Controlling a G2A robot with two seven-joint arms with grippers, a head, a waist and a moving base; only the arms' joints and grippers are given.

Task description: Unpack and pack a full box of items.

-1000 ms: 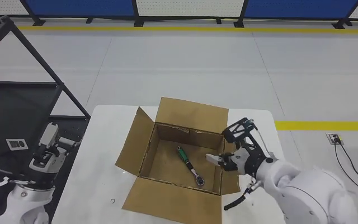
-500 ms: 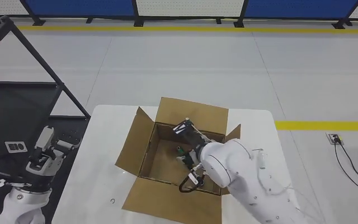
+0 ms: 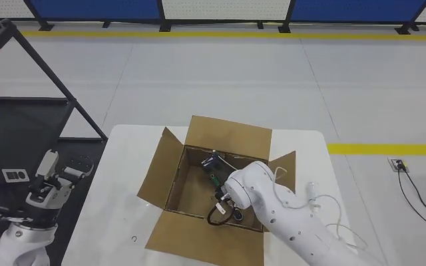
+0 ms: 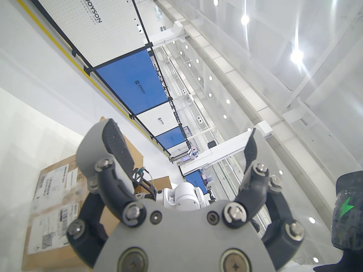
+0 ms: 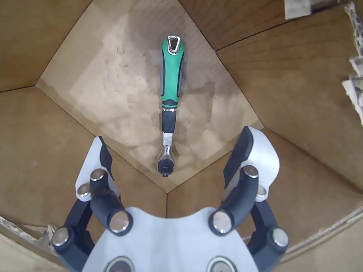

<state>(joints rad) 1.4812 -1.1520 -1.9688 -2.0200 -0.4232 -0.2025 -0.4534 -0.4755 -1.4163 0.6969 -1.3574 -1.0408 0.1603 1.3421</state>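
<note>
White tabletop (image 3: 120, 199) is carrying one open cardboard box (image 3: 229, 136), sitting roughly mid-tabletop with its flaps folded outward. My right arm (image 3: 266, 199) is bending down into the box from its right side and is covering much of the box floor in the top view. Ratchet wrench (image 5: 171, 83) is lying flat on the box floor, with its green-and-grey handle pointing toward one wall and its chrome drive head lying near a floor corner. In the top view just a bit of the green handle is peeking out beside my arm. My right fingers (image 5: 242, 147) are hanging inside the box above the wrench's head end. They are spread wide, one on each side of the shaft line, and are gripping nothing. My left fingers (image 4: 116, 140) are sitting well apart from the box, off the tabletop's left edge, pointing up toward the ceiling. They are also spread wide with nothing between them. The box's labelled outer wall is showing behind them.
</note>
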